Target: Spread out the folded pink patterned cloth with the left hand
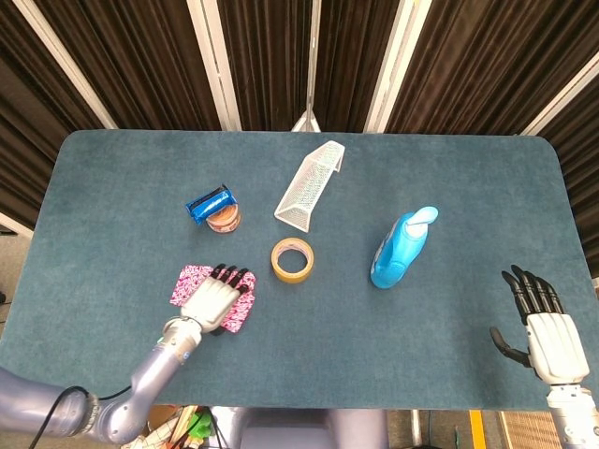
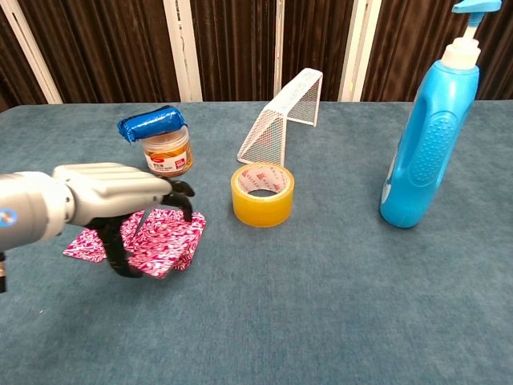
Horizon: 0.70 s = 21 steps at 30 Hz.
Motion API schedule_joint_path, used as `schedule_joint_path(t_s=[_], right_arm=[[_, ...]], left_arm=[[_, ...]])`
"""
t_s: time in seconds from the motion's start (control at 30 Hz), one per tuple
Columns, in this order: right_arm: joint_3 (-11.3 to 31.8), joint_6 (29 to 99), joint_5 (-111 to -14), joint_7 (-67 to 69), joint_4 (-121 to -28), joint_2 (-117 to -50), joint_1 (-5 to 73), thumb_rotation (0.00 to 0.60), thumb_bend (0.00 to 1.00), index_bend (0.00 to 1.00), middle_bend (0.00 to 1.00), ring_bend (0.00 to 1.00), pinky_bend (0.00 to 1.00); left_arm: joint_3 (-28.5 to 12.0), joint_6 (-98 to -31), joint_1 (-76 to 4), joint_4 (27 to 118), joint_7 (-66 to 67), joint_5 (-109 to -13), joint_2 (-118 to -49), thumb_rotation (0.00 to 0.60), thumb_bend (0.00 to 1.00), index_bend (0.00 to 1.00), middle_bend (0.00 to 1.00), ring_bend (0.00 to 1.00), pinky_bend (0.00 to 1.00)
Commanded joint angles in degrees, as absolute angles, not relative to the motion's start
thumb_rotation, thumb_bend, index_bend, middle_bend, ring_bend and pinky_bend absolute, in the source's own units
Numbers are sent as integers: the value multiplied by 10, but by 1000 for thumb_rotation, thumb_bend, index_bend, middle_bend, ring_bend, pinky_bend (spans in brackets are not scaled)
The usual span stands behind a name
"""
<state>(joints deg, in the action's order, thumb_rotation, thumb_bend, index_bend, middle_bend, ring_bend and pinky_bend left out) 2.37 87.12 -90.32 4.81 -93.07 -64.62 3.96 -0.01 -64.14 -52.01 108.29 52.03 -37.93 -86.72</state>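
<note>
The pink patterned cloth lies on the table's left front area, partly unfolded into two panels side by side. My left hand is stretched over its right panel with the fingers apart and pointing toward the tape. In the chest view the left hand arches above the cloth, its thumb reaching down to the cloth's near edge; part of the cloth is held between thumb and fingers. My right hand hangs over the table's front right corner, fingers spread, holding nothing.
A yellow tape roll sits just right of the cloth. Behind the cloth stands a small jar with a blue packet on it. A white wire rack lies further back, and a blue pump bottle is to the right.
</note>
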Motion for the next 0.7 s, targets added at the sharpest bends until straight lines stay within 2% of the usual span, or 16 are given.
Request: schedule_joint_path(t_s=[0.03,0.4,0.5,0.57,0.7], right_arm=[[25,874,-903,50,-930,-647,39,600,363,0,0,0,87],[28,880,-903,55,-927,-648,37,600,363,0,0,0,87],[28,881,-902,56,-928,-648,37,600,363,0,0,0,87],[29,881,-902,57,-927,-648,37,600,363,0,0,0,87],[29,881,-903,59,-926,-647,37,600,364,0,0,0,87]], left_arm=[[-10,-632,-536,1064,533,-370,-891,600,440,474,0,0,0],[-38,-612,-577,1000,550,-355,-961,600,437,456,0,0,0],[-45,-613,-585,990,555,-347,-974,600,381,357,0,0,0],[-45,-616,-590,987,563,-337,-979,600,304,238,0,0,0],[-45,-623,-595,990,571,-325,-982,600,239,63,0,0,0]])
